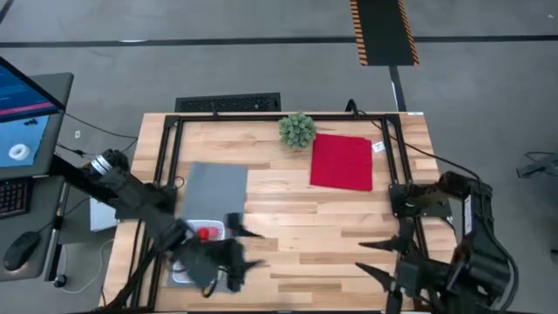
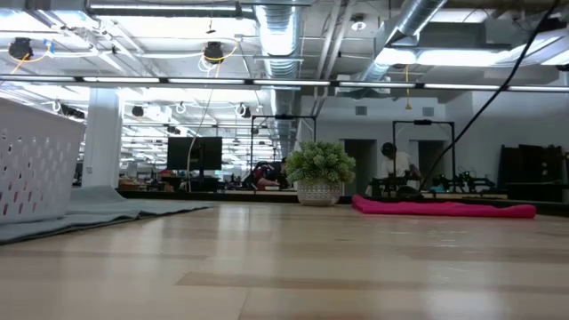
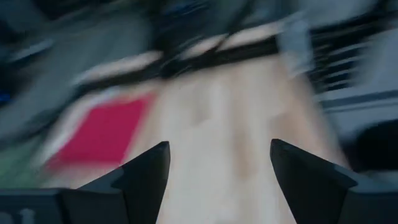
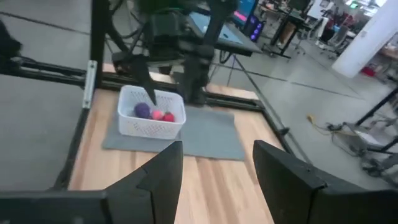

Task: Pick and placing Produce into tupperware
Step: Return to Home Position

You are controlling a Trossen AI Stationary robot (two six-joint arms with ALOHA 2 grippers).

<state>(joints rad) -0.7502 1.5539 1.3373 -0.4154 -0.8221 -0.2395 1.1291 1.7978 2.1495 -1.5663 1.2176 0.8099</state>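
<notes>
The floor (image 1: 261, 52) is grey concrete, with a black and yellow striped strip (image 1: 384, 30) on it; a lit monitor (image 1: 22, 113) stands on a dark desk (image 1: 54, 87) at the left side; silver ducts (image 2: 284, 36) and long lamps (image 2: 160, 11) run overhead; a white pillar (image 2: 102, 133) stands far behind; a person (image 2: 396, 164) is there also.

The left arm (image 1: 139, 202) covers most of the tupperware (image 1: 193, 226), so we cannot count the produce (image 1: 204, 234) inside it. From low down we see only one side of it.
</notes>
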